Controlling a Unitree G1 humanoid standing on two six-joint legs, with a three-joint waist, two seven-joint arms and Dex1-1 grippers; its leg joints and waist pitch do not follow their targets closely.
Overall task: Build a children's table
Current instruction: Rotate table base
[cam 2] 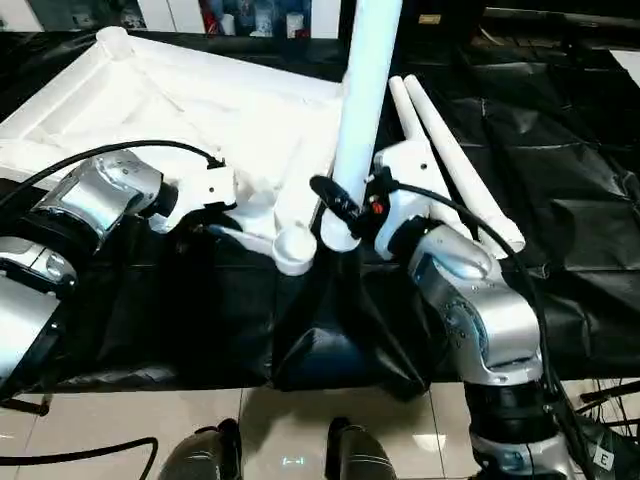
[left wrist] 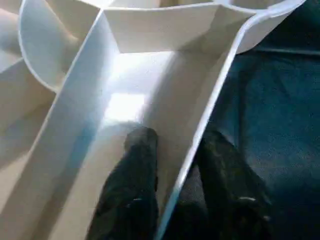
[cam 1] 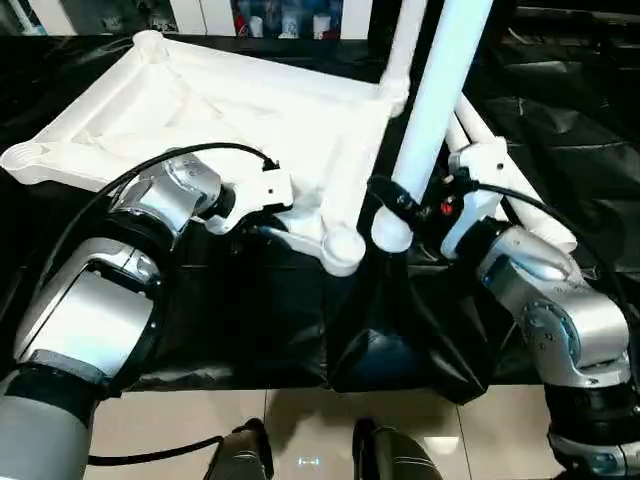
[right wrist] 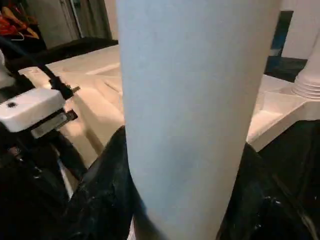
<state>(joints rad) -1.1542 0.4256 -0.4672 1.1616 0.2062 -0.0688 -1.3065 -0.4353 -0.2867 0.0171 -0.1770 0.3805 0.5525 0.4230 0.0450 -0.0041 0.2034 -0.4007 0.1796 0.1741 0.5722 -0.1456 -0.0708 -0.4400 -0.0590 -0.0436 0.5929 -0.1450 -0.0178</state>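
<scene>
tabletop [cam 1: 230,110]: white plastic, smooth, slight sheen, ribbed underside up. held leg [cam 2: 365,90]: white plastic tube, smooth, satin. spare legs [cam 2: 455,160], right of frame: same plastic. black sheet [cam 2: 560,150]: thin, crinkled, glossy. forearms [cam 1: 95,300]: brushed silver metal. floor [cam 1: 300,430], bottom of frame: glossy tile.

Tabletop [cam 1: 250,110], legs [cam 2: 455,165] on black sheet [cam 2: 570,150].

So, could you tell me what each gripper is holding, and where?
Right gripper holds a leg near its lower end. Left gripper straddles the tabletop rim; a firm grip cannot be told.
</scene>
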